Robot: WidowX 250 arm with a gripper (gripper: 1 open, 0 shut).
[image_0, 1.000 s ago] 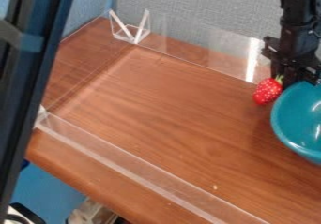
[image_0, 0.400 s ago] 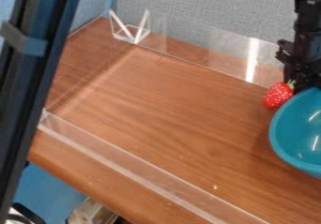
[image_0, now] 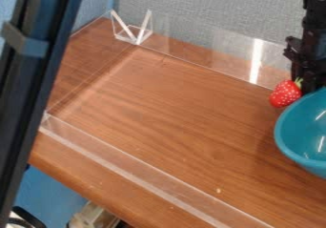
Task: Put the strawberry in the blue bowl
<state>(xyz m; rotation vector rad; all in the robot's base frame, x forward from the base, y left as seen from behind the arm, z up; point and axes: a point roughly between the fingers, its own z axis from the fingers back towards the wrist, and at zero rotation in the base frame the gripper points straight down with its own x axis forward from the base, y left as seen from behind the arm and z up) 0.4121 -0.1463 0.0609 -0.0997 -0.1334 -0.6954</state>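
The small red strawberry hangs at the right edge of the camera view, just above the left rim of the teal-blue bowl. My black gripper reaches down from the top right and is shut on the strawberry's top. Part of the bowl runs out of frame on the right; it sits on the wooden table.
A low clear plastic wall borders the wooden surface on the front and left. A small clear stand sits at the back left corner. A dark pole crosses the left foreground.
The gripper has carried the strawberry to the right and slightly up, from beside the bowl to over its left rim. Over the last half second there is hardly any movement.
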